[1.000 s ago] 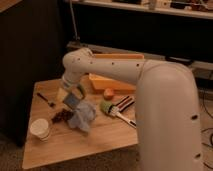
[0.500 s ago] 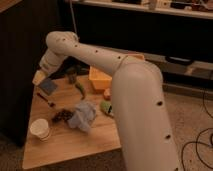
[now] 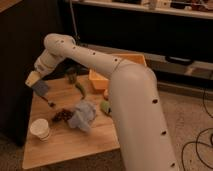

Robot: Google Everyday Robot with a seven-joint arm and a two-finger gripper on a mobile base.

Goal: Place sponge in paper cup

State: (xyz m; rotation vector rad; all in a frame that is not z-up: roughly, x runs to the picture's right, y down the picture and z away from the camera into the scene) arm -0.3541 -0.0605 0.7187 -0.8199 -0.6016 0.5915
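The white arm (image 3: 131, 105) fills the right side and reaches across to the table's (image 3: 67, 146) back-left corner. On the table, an orange tray (image 3: 98, 81) lies at the back edge with a dark jar (image 3: 71, 76) just beside it. A crumpled pale-blue cloth (image 3: 82, 115) sits near the middle. The cup (image 3: 40, 129) stands upright by the front-left corner, mouth open and nothing seen in it. The sponge (image 3: 41, 88) hangs tilted in the air over the left edge, toward the back, well apart from the cup. The gripper (image 3: 35, 81) is clenched on its upper end (the hold looks like a pinch at one corner, so it may swing). The step in hand appears to be the carry: the sponge is lifted but not yet over the cup. The next move calls for travel along the left edge toward the front corner. The sponge must then be centred above the rim and lowered before letting go, since it is about as wide as the mouth.
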